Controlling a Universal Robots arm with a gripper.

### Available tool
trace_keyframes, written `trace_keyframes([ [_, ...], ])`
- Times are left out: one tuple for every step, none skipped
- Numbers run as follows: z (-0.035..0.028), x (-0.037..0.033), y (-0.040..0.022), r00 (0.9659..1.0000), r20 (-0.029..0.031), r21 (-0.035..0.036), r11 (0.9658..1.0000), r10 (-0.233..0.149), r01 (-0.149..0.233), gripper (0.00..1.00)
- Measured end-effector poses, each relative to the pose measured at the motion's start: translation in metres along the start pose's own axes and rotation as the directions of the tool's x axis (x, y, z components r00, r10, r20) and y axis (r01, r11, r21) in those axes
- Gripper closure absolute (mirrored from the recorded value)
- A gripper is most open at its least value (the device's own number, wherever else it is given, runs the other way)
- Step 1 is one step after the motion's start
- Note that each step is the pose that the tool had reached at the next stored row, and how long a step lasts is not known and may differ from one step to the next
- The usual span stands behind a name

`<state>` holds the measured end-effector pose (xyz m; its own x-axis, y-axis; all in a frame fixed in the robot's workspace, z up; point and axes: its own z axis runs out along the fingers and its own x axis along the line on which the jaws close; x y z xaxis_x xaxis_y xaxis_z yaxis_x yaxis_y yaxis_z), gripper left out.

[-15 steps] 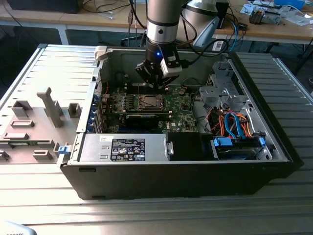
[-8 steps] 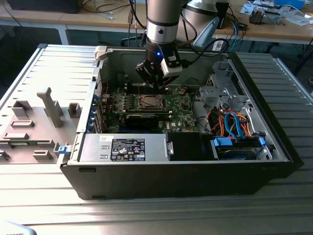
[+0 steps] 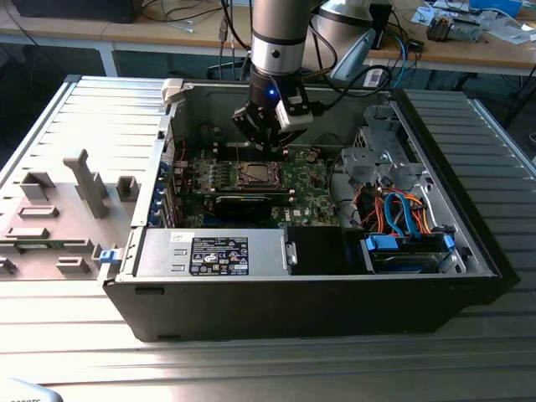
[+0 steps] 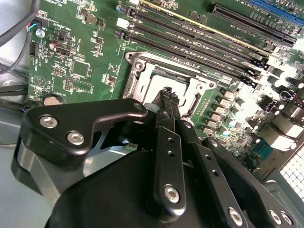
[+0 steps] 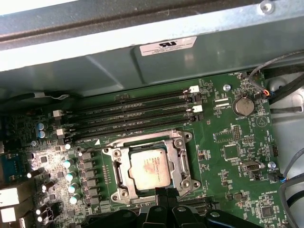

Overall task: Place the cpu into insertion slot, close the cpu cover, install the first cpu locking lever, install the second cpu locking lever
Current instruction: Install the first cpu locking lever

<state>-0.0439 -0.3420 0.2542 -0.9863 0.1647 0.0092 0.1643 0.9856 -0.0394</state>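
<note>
One slip is all it'd take here: the chip (image 5: pixel 150 168) sits in the socket (image 5: pixel 151 165) with the cover (image 5: pixel 180 159) down around it, the closed, empty pincer (image 4: pixel 167 91) hovers just above, and any sideways nudge could bend a lever.

I see the cpu (image 5: pixel 151 168), a flat square chip with a silvery-grey top, lying flat inside the insertion slot (image 5: pixel 118 176) on the green motherboard, just beside the row of memory slots. The cpu cover (image 5: pixel 183 164), a thin silvery metal frame, lies down around the chip.
</note>
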Motion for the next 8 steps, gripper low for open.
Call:
trace_keyframes([
  [0.0000, 0.0000, 0.0000, 1.0000, 0.0001, 0.0000, 1.0000, -0.001, 0.001, 0.89],
  [0.0000, 0.0000, 0.0000, 1.0000, 0.0001, 0.0000, 1.0000, -0.002, 0.002, 0.89],
  [0.0000, 0.0000, 0.0000, 1.0000, 0.0002, 0.0000, 1.0000, -0.003, 0.003, 0.89],
  [0.0000, 0.0000, 0.0000, 1.0000, 0.0002, 0.0000, 1.0000, -0.004, 0.004, 0.89],
  [0.0000, 0.0000, 0.0000, 1.0000, 0.0003, 0.0001, 1.0000, -0.007, 0.007, 0.89],
  [0.0000, 0.0000, 0.0000, 1.0000, 0.0003, 0.0001, 1.0000, -0.008, 0.008, 0.89],
  [0.0000, 0.0000, 0.0000, 1.0000, 0.0004, 0.0001, 1.0000, -0.009, 0.009, 0.89],
  [0.0000, 0.0000, 0.0000, 0.9999, 0.0005, 0.0001, 0.9999, -0.011, 0.011, 0.89],
])
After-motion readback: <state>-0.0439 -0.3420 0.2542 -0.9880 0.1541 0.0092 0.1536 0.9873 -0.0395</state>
